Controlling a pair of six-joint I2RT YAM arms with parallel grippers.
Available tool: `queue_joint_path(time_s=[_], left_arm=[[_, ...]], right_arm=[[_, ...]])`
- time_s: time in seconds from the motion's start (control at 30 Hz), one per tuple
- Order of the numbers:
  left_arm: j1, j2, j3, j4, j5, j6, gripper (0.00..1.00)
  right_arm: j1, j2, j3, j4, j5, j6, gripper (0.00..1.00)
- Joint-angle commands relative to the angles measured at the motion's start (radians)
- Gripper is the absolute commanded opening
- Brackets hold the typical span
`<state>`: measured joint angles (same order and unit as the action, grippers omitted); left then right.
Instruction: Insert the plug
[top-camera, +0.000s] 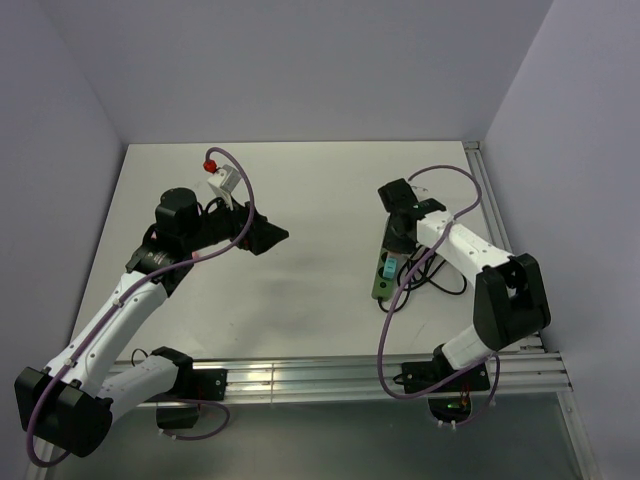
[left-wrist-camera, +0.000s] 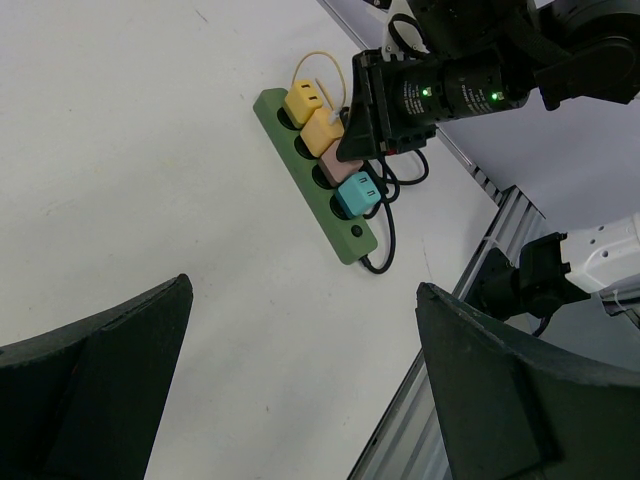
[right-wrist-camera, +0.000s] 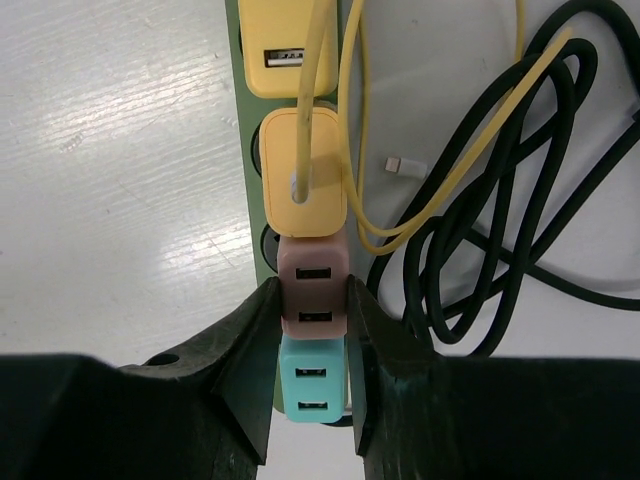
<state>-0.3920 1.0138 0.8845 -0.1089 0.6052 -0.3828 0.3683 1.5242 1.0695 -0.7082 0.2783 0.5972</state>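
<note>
White table (top-camera: 300, 190), rail (top-camera: 330, 378) along the near edge. Just past it, on my right side, sits the green power strip (left-wrist-camera: 343, 245). The right gripper (top-camera: 392, 252) is down over it, closed narrow on the pink plug (right-wrist-camera: 313, 275), one finger flat on each side. The pink plug sits in the row, touching the teal plug (right-wrist-camera: 312, 385) on the near side and a yellow plug (right-wrist-camera: 303, 180) on the far side. I can't tell how deep it's seated. I judge this as the push-in step: I'd press straight down, keep the plug square to the strip, avoid levering the neighbours, and stay clear of the black cable (right-wrist-camera: 470, 260) coiled beside it. Farther back on the left, the left gripper (top-camera: 265, 237) hangs wide open and empty, well apart from the strip.
</note>
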Motion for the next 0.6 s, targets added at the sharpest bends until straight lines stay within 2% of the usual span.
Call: queue_joint_path(time_s=[0.0, 0.23, 0.43, 0.57], left_arm=[[-0.001, -0.003, 0.002, 0.048, 0.016, 0.01, 0.99], [-0.001, -0.004, 0.001, 0.049, 0.021, 0.009, 0.99], [-0.001, -0.006, 0.001, 0.049, 0.019, 0.01, 0.99], [-0.001, -0.003, 0.001, 0.052, 0.03, 0.01, 1.0]], right_arm=[[-0.054, 0.033, -0.066, 0.056, 0.015, -0.022, 0.0], [-0.075, 0.059, -0.123, 0.101, -0.024, -0.033, 0.0], [0.04, 0.14, -0.069, 0.07, 0.039, 0.016, 0.0], [0.057, 0.131, -0.083, 0.03, 0.11, 0.023, 0.0]])
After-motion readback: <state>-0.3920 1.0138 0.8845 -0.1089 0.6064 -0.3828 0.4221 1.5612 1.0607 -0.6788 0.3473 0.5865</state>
